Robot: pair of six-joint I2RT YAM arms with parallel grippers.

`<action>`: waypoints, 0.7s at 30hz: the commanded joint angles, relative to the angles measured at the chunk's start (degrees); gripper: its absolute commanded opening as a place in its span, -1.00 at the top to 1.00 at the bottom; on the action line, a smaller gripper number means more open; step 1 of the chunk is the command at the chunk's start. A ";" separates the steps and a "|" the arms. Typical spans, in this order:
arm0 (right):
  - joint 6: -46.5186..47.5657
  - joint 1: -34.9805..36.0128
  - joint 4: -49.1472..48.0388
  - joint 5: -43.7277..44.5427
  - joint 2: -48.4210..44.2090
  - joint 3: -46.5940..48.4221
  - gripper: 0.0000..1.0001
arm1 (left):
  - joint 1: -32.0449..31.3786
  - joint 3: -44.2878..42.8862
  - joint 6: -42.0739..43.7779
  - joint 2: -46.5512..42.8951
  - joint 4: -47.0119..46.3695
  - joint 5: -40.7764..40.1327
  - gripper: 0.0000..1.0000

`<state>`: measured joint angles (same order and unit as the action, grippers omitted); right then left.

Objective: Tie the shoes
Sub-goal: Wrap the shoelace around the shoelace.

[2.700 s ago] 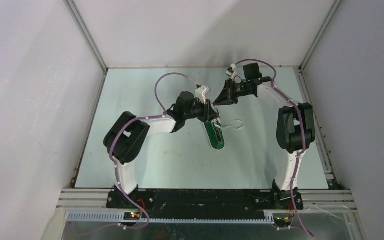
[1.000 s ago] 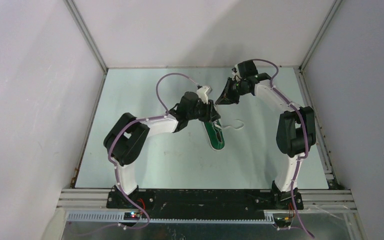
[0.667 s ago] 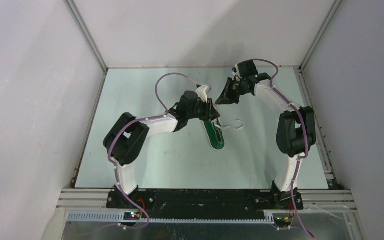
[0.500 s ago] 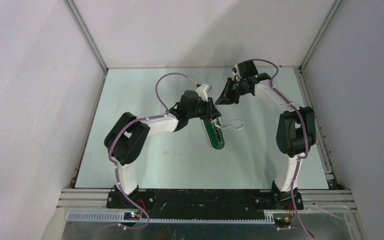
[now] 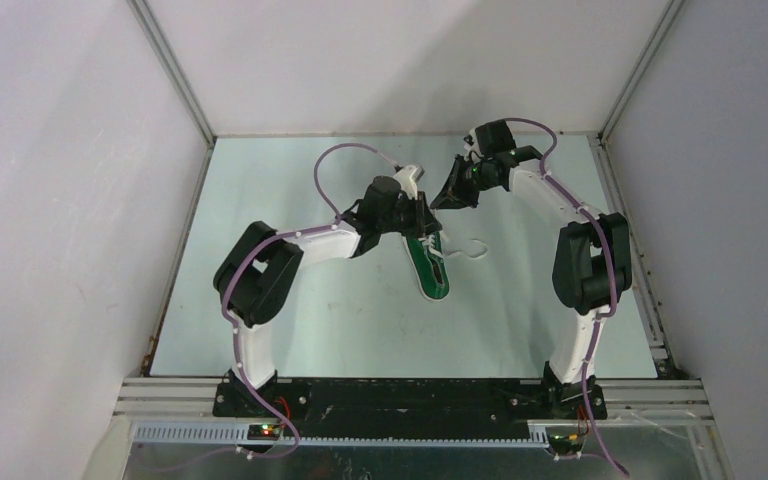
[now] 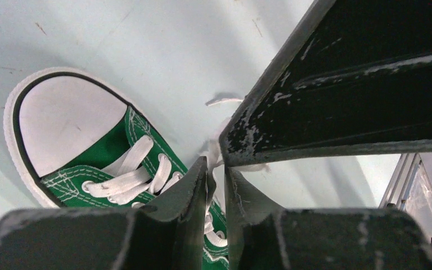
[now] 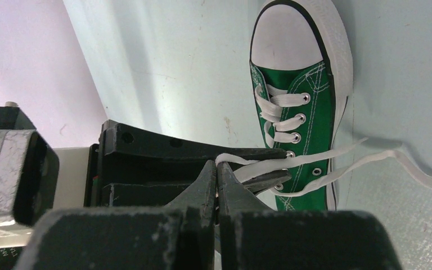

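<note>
Left tool (image 6: 215,166) is narrower now, straddling the lace (image 6: 212,151) (can't tell if gripped), right tool (image 7: 216,164) pinches lace too; shoe (image 7: 309,107) untied, knot and bow all left.

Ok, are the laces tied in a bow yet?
No, in the right wrist view the white laces run loose from the green sneaker's top eyelets, with one end trailing across the table.

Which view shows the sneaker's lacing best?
Right wrist: the green sneaker shows from toe to top eyelets, white laces sharp. Left wrist shows only its toe cap and front crossings; top external shows it tiny.
</note>
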<state>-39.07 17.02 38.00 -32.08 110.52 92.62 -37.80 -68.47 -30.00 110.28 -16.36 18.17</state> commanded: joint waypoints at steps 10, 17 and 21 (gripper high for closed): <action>6.49 -1.23 -8.12 -15.90 -3.47 -0.46 1.00 | 1.68 0.51 11.79 -3.41 -2.99 8.40 0.16; 18.88 -3.18 -9.42 -30.72 -4.37 -5.08 1.00 | 11.80 4.68 24.95 -4.01 -6.07 34.01 0.02; 27.02 -3.11 -5.99 -32.74 -4.60 -5.43 1.00 | 13.68 3.30 37.01 -3.74 1.23 41.85 0.00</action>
<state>-22.83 14.09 31.29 -57.63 109.47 87.22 -25.67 -64.01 -7.66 108.97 -18.61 46.39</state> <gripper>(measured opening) 0.007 0.496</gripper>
